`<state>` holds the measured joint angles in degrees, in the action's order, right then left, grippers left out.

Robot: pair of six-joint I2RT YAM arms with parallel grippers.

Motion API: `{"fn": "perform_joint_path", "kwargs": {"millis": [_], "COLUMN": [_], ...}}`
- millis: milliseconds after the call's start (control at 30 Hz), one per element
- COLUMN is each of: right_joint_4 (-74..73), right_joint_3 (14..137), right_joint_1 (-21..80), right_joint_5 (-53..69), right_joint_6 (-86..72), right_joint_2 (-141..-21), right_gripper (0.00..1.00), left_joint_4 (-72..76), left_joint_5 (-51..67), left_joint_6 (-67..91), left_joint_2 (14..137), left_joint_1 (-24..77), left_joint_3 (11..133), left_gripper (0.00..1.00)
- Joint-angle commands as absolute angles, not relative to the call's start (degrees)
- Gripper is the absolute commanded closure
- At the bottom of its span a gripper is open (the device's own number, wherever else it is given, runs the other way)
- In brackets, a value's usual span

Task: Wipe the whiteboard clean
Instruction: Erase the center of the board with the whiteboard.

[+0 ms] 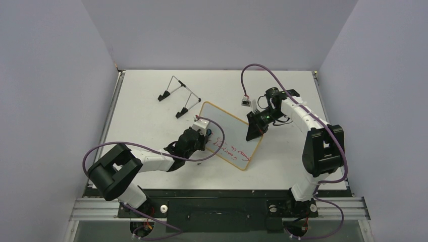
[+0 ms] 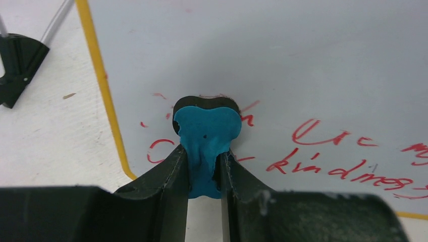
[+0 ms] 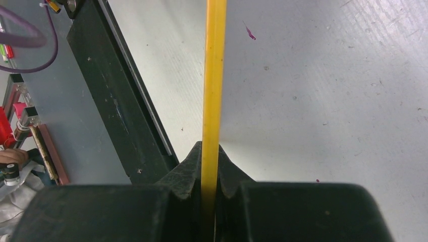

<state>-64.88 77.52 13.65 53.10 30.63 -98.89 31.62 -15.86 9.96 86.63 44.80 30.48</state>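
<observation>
Now the left gripper pinches the blue eraser against the whiteboard over red handwriting, while the right gripper clamps the whiteboard's yellow rim.

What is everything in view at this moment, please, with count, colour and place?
whiteboard: one, white with orange-tan rim, mid-table
handwriting: several words, red, on the whiteboard's near part
eraser: one, blue, against the whiteboard near its left rim
wire stand: one, thin wire with black feet, far left of the table, beyond the whiteboard
table: one, white, under everything
left gripper: one, black, shut on the eraser
right gripper: one, black, shut on the whiteboard's right rim
</observation>
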Motion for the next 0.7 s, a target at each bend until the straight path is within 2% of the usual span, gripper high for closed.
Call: {"fn": "perform_joint_path", "kwargs": {"millis": [0,367,533,667], "right_joint_4": [-64.8,-64.8,-64.8,-64.7], "right_joint_3": [77.6,77.6,77.5,77.5], "right_joint_1": [14.6,14.6,14.5,14.6], "right_joint_5": [51.5,51.6,51.6,51.5], "right_joint_6": [33.4,33.5,33.4,33.4], "right_joint_2": [-97.4,-97.1,-97.2,-97.3], "right_gripper": [1.00,1.00,1.00,1.00], "left_joint_4": [35.4,29.2,28.4,31.4], "left_joint_5": [-11.2,-19.7,-18.6,-13.4], "left_joint_6": [9.9,14.5,14.6,13.2], "left_joint_2": [88.9,84.9,84.4,85.4], "left_joint_1": [47.7,40.9,39.9,41.9], "left_joint_3": [32.6,29.5,29.0,28.8], "left_gripper": [1.00,1.00,1.00,1.00]}}
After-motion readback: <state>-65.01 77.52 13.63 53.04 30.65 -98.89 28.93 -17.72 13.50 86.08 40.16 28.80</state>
